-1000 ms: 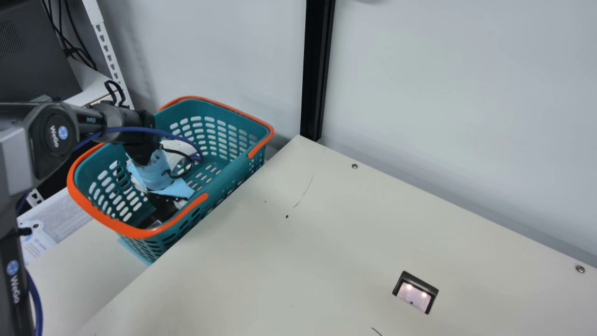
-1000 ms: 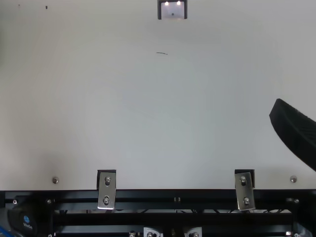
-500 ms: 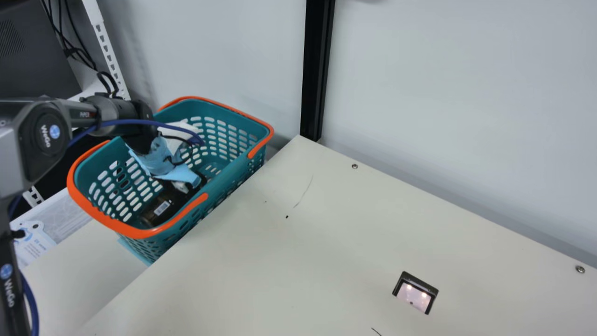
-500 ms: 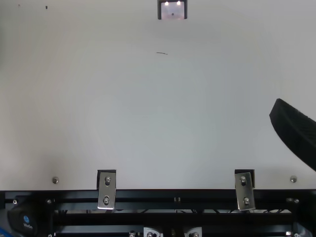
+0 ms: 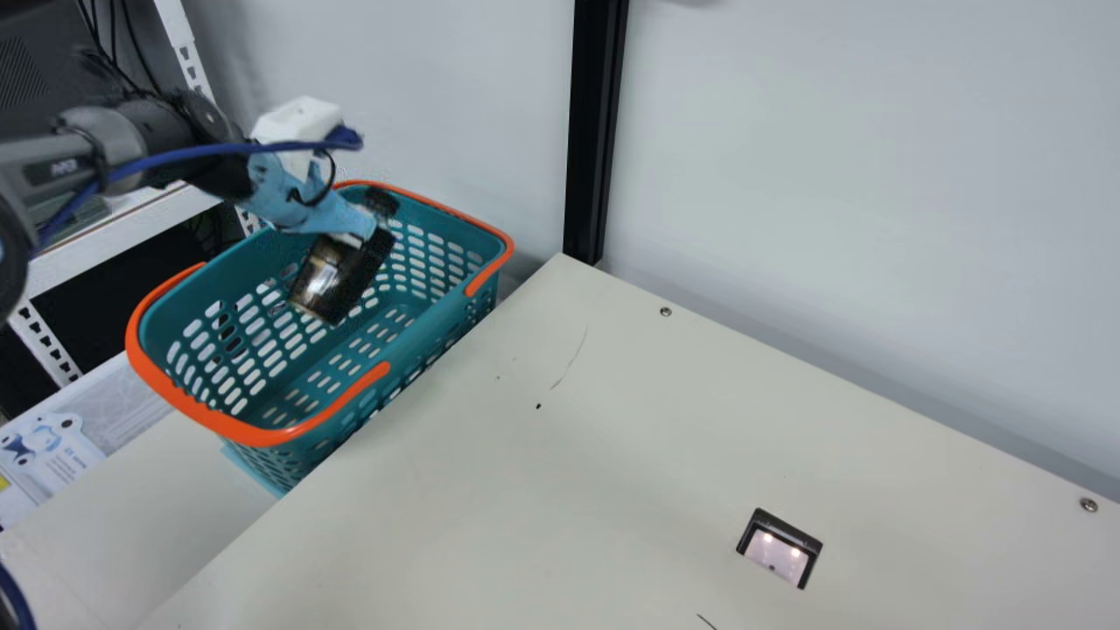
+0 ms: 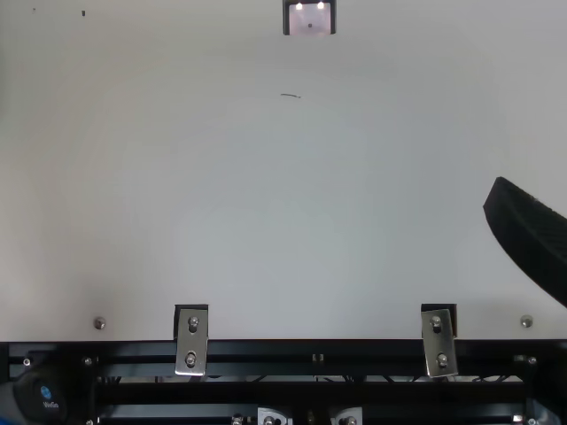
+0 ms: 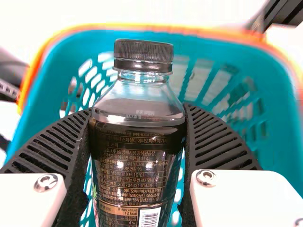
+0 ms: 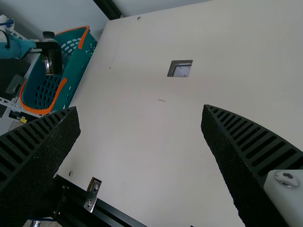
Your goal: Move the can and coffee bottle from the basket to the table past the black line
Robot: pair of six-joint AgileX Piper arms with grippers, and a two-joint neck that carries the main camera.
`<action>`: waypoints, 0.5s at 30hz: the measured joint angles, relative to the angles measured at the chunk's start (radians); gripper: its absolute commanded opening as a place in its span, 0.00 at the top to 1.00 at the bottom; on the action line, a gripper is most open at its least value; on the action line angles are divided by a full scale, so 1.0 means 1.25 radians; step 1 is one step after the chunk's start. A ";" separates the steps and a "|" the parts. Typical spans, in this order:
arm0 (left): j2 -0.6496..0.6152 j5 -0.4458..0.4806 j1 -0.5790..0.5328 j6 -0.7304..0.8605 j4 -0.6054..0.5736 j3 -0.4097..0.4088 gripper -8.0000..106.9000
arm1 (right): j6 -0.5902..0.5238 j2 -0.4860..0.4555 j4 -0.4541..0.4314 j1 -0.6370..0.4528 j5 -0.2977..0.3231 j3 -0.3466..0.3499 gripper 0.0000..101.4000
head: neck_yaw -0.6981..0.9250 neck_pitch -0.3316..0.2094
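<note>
Coffee bottle [image 7: 137, 161] in the pinch of left tool [image 5: 372, 234] near basket rim [image 5: 232, 427], spread right tool [image 6: 532, 235] over broad table [image 5: 569, 490]

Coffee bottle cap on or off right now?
On. The black ribbed cap sits on the neck of the coffee bottle, which is clamped in the left end effector.

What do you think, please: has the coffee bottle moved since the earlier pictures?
Yes, upward: in the main view, the coffee bottle, gripped by the left pincer, has risen off the floor of the basket, which has stayed put.
</note>
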 measured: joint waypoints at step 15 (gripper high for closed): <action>-0.199 0.049 -0.033 -0.022 -0.224 -0.010 0.84 | 0.000 0.000 0.000 0.000 0.000 0.000 0.00 | 0.000 0.000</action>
